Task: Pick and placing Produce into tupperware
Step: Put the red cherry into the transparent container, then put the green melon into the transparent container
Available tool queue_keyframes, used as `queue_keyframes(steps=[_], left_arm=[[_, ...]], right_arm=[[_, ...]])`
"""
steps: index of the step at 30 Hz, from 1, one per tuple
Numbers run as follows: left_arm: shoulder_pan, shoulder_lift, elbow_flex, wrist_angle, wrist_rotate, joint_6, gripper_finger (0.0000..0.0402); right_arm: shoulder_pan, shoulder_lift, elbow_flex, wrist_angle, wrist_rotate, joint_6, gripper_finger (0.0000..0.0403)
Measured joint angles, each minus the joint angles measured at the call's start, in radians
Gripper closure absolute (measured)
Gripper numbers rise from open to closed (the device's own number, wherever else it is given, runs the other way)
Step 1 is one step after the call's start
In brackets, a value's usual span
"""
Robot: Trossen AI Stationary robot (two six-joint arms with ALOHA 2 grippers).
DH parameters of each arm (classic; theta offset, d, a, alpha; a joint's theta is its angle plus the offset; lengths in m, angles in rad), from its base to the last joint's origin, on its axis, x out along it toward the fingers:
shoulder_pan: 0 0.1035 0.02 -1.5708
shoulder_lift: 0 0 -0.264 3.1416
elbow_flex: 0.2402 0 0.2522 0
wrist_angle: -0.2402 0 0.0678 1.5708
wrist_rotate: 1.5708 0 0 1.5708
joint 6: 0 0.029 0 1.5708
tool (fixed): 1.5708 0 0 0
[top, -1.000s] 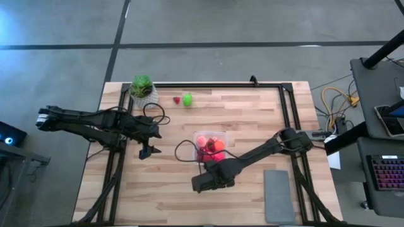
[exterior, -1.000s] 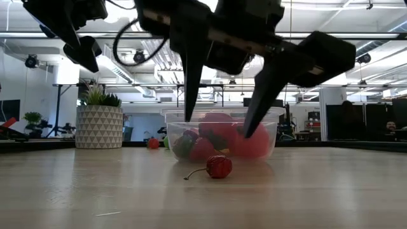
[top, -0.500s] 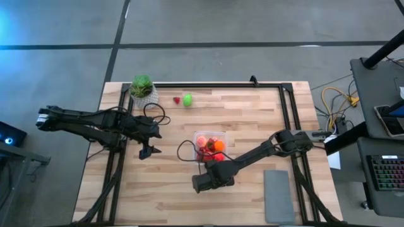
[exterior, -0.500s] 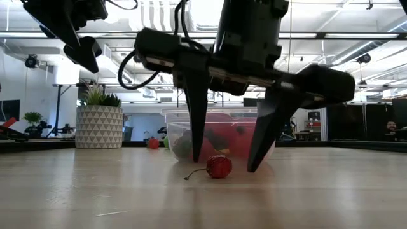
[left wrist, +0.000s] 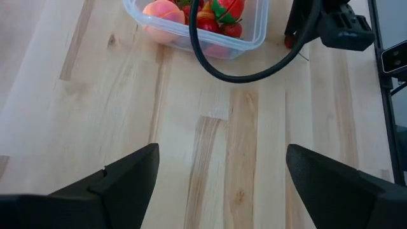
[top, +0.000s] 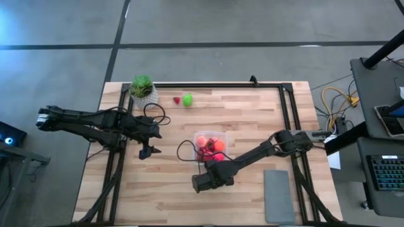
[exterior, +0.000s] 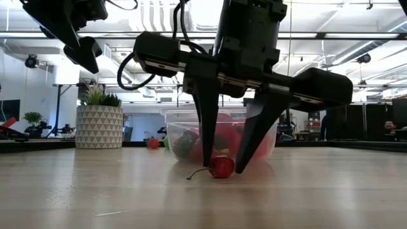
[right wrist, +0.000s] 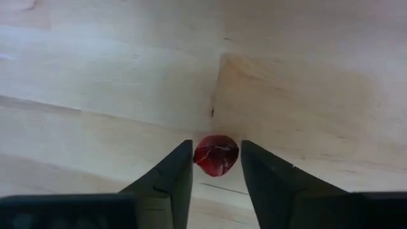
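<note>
R gripper (exterior: 221, 170) is down on the worktop (top: 170, 189) just at 6 o'clock of the tupperware (top: 211, 146), jaws closing on a red cherry (right wrist: 216, 156) w/ stem, cherry resting on the wood. Tupperware holds red, pink & orange produce (left wrist: 216, 13). L gripper (top: 149, 152) hangs at 9 o'clock, jaws released, nothing held.

red cherry (exterior: 221, 166) on the wood, stem out | clear tupperware (exterior: 274, 130) right behind, full of fruit
</note>
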Motion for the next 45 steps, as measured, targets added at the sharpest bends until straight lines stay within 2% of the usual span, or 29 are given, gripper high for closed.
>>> queue_keyframes(steps=[14, 19, 24, 29, 30, 35, 37, 42, 45], left_arm=[[0.000, 0.000, -0.003, 0.000, 0.000, 0.000, 0.0072], [0.000, 0.000, -0.011, -0.001, 0.000, 0.000, 0.0072], [0.000, 0.000, -0.011, -0.001, 0.000, 0.000, 0.0072], [0.000, 0.000, -0.011, 0.000, 0.000, -0.008, 0.0072], [0.000, 0.000, -0.011, 0.000, 0.000, -0.008, 0.0072], [0.000, 0.008, -0.009, 0.022, -0.001, -0.009, 0.0072], [0.000, 0.009, -0.009, 0.027, -0.001, -0.009, 0.0072], [0.000, 0.016, -0.007, 0.025, -0.006, -0.009, 0.0072], [0.000, 0.019, -0.007, 0.026, -0.006, -0.009, 0.0072]], right_arm=[[0.008, 0.000, 0.009, 0.005, 0.001, -0.025, 0.0331], [0.031, -0.001, 0.099, -0.031, 0.069, -0.075, 0.0338], [0.054, -0.005, 0.310, -0.281, 0.194, -0.124, 0.0339], [0.044, -0.009, 0.540, -0.703, 0.383, -0.077, 0.0339], [0.030, -0.012, 0.561, -0.733, 0.394, -0.080, 0.0339], [-0.067, -0.025, 0.546, -0.635, 0.369, -0.343, 0.0329], [-0.104, -0.020, 0.526, -0.656, 0.355, -0.408, 0.0320], [-0.186, -0.020, 0.370, -0.690, 0.329, -0.474, 0.0293], [-0.223, -0.028, 0.294, -0.617, 0.276, -0.565, 0.0278]])
